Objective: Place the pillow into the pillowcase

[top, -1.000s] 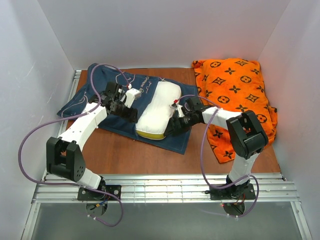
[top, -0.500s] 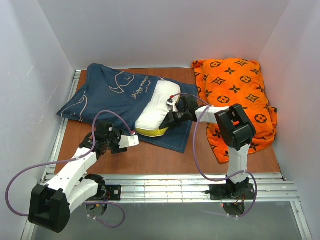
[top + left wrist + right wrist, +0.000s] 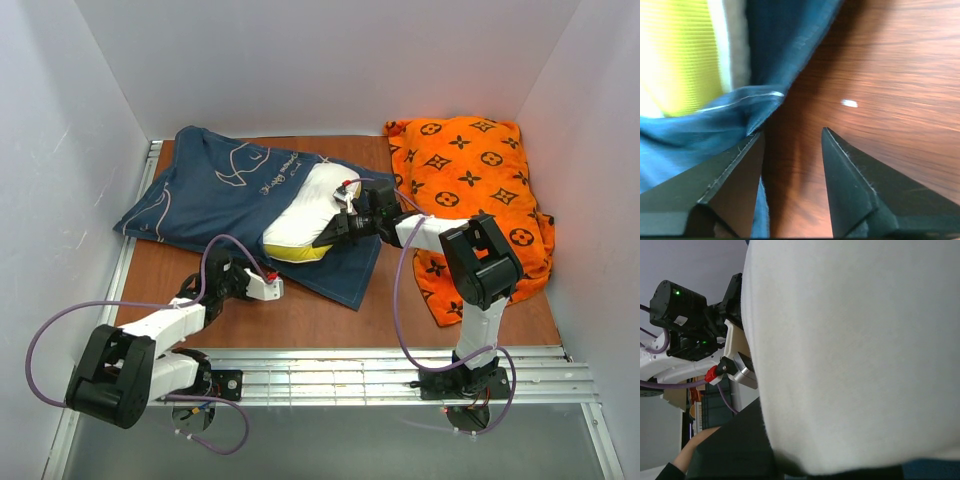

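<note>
1. The left hand hovers low over the desk. Its two dark fingers stand moderately apart with only bare wood between them, so it grips nothing.
2. The pillowcase, navy with white line drawings, spreads ahead of that hand and off to its left. From the wrist view, the near hem lies right at the tip of the finger on the left. I cannot tell whether it touches the finger or only lies just beside it.
3. The pillow sits just beyond that hem, ahead of the left hand and slightly to its right. Its yellow band is turned toward that hand. From above, the pillow lies on top of the right-hand part of the pillowcase.
4. The right hand is pushed up against the pillow's right long side with its jaws closed down tight. In its wrist view the white cover fills nearly everything and bulges over the one dark finger that shows. Whether a fold of the cover is pinched between the jaws, I cannot tell.
5. Behind the right hand and out to its right lies an orange cloth with a dark monogram pattern. The right arm reaches across the cloth's near-left edge toward the pillow.
</note>
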{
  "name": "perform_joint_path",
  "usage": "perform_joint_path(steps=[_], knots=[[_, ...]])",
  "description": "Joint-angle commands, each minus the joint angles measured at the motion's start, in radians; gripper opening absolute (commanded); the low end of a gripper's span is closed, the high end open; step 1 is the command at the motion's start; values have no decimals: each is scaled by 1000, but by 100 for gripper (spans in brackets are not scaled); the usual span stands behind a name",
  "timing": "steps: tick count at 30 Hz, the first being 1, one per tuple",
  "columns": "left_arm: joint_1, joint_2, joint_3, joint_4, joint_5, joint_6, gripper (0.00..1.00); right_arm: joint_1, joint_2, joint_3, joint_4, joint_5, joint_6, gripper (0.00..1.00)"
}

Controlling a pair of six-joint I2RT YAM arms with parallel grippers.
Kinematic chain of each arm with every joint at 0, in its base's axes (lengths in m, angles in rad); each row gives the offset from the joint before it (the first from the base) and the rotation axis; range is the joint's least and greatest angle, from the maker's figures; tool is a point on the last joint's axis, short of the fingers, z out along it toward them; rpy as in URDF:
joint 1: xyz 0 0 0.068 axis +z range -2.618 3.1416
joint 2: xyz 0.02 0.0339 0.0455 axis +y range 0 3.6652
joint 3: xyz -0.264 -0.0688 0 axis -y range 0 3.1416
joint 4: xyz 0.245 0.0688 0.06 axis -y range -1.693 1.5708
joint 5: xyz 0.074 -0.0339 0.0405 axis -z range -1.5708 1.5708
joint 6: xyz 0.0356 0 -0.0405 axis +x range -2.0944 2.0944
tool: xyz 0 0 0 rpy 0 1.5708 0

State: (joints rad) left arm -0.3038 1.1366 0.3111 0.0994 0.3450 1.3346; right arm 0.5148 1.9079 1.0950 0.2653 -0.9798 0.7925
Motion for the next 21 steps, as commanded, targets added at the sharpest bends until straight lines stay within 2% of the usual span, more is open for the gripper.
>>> perform_joint_path(steps=[1,4,5,7,8,9,11,13,14,17,18,21], knots=[[2,5,-36,265,-34,5,43,-2,-47,-6,91,-48,37,1],[2,0,-81,342,-25,35,38,-2,-52,-17,91,-56,45,1],[2,17,-84,350,-9,52,29,-2,-53,-20,92,-56,50,1],[0,46,-87,365,-6,58,19,-2,-56,-23,97,-57,56,1],[-1,72,-83,362,-11,57,7,-1,-58,-23,98,-59,54,1],[-4,80,-58,353,-11,45,0,1,-58,-24,98,-57,56,1],[-8,68,-14,260,11,11,0,1,-56,-27,98,-51,50,1],[-40,-1,57,163,93,-55,0,8,-49,-26,101,-31,47,1],[-63,-30,84,44,129,-77,0,22,-32,-12,103,-17,47,1],[-243,-95,196,-128,181,-214,0,54,31,52,115,21,45,1],[-338,-95,226,-154,187,-253,0,77,46,66,117,38,50,1],[-461,-54,312,-220,203,-371,0,96,111,89,188,82,112,1]])
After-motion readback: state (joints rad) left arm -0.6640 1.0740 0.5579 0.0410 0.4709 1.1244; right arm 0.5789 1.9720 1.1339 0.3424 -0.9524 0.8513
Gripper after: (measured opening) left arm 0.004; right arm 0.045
